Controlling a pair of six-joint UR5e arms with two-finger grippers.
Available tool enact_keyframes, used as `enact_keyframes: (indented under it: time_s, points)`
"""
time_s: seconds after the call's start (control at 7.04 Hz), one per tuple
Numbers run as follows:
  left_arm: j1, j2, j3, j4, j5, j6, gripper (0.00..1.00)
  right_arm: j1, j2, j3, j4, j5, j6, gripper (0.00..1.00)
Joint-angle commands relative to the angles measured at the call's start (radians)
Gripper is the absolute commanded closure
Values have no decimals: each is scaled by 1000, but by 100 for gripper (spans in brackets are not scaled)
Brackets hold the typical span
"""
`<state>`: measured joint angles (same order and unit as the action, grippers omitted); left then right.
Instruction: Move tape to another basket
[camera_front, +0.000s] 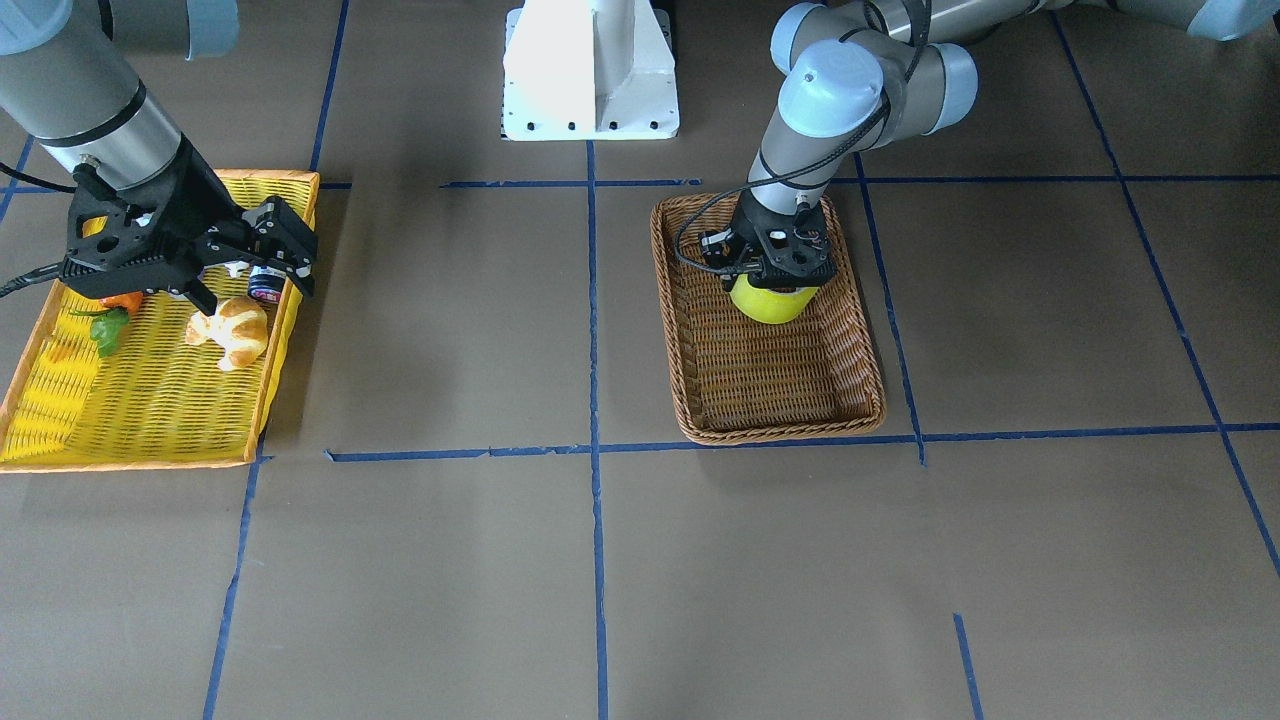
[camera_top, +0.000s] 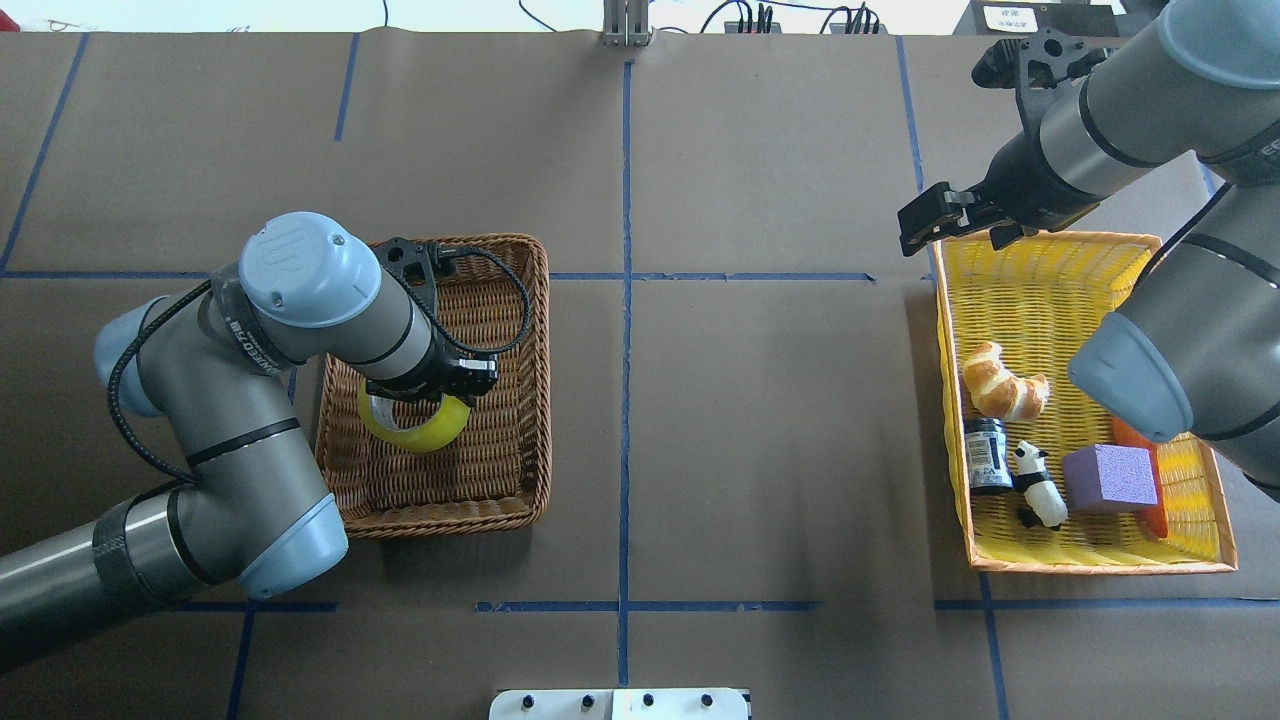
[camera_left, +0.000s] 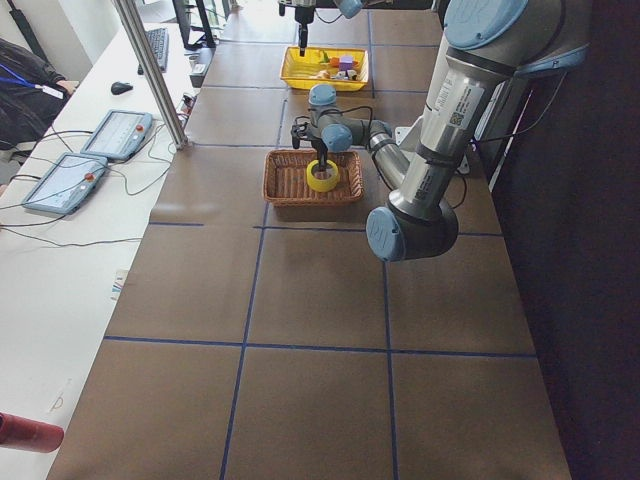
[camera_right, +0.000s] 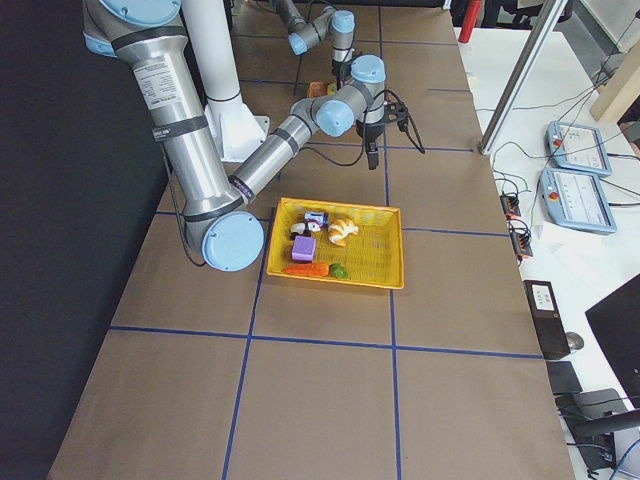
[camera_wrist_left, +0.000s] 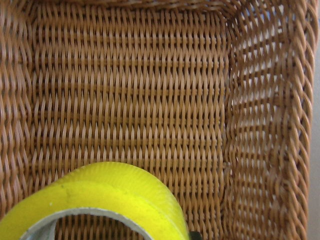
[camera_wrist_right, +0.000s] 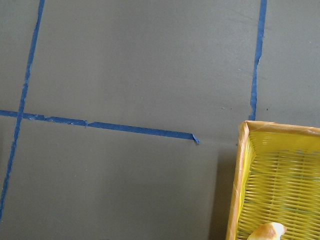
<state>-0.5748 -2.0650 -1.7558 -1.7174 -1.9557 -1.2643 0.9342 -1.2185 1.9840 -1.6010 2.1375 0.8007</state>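
In the basket (camera_top: 490, 470), left pincer (camera_top: 415, 400) pinches the tape (camera_top: 432, 432) by its wall. Likely light, stiff, slick; wall grip suits.

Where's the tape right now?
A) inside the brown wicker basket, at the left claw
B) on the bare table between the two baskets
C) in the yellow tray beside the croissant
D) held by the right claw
A: the tape is inside the brown wicker basket with the left claw gripping it, while the right claw hangs open and empty at the yellow tray.
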Motion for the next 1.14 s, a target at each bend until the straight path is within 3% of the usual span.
enact_keyframes:
  time_s: [0.0, 0.14, 0.28, 0.43, 0.57, 0.99]
  points:
    - [0, -27, 44, -4, 38, 10, 100, 14, -7, -2, 1, 2, -11, 0]
    - [0, -36, 62, -5, 49, 10, 93, 14, -7, -2, -1, 1, -14, 0]
    - [0, -43, 76, -7, 73, 8, 80, 15, -9, -2, -1, 1, -17, 0]
    - [0, -41, 76, -7, 75, 10, 19, 15, -12, -4, 1, 1, -17, 0]
    - [-2, -41, 61, -4, 75, 8, 0, 20, -12, -5, -2, 1, -32, 0]
    - [-71, -27, 55, 5, 36, 89, 0, 102, -26, -14, -106, 2, -252, 0]
